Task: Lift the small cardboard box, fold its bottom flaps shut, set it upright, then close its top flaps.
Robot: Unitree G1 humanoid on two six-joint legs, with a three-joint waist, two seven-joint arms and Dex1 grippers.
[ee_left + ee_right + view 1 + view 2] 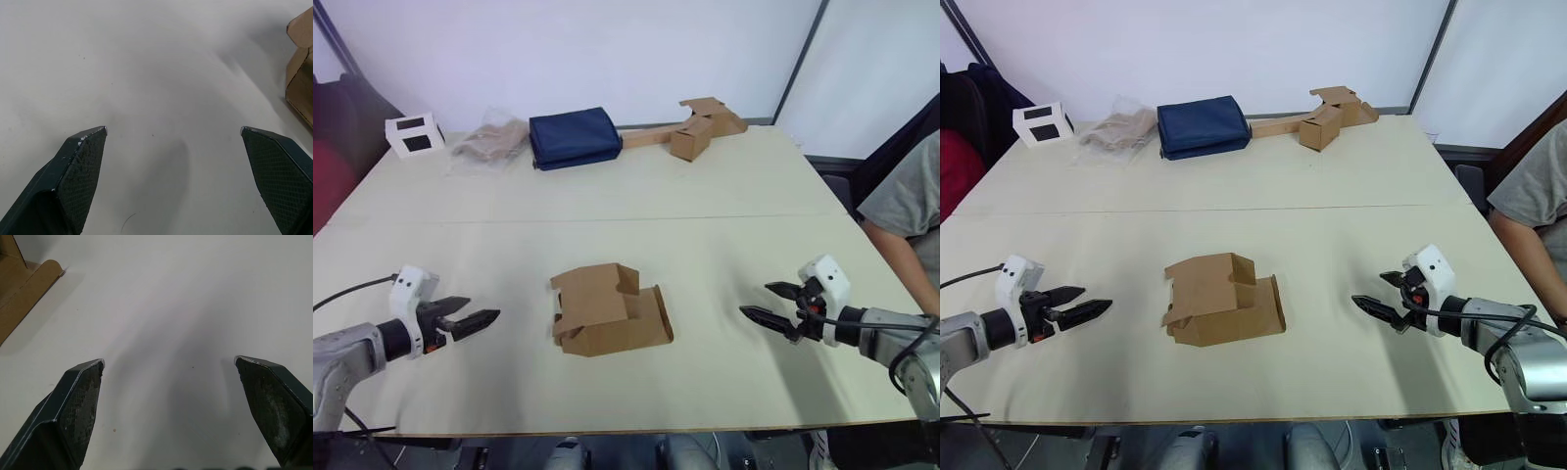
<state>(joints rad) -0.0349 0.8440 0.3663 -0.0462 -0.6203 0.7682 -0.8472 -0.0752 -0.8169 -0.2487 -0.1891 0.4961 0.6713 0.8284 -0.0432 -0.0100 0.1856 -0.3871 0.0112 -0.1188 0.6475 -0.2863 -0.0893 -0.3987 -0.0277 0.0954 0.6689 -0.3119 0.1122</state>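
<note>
Currently the small cardboard box [610,310] lies on its side on the table [724,196], squashed partly flat, plain brown, with notched flaps splayed at both ends. The left gripper [472,320] and right gripper [771,302] flank the box, each well apart from it, fingers spread and empty. Risk: the soft, half-collapsed walls may buckle further under a pinch, or the box may slide across the smooth table if pushed from one side alone. Loose flaps may catch a fingertip.

From my left gripper [173,131], I see the small cardboard box [300,73] cut off at the frame's edge.
</note>
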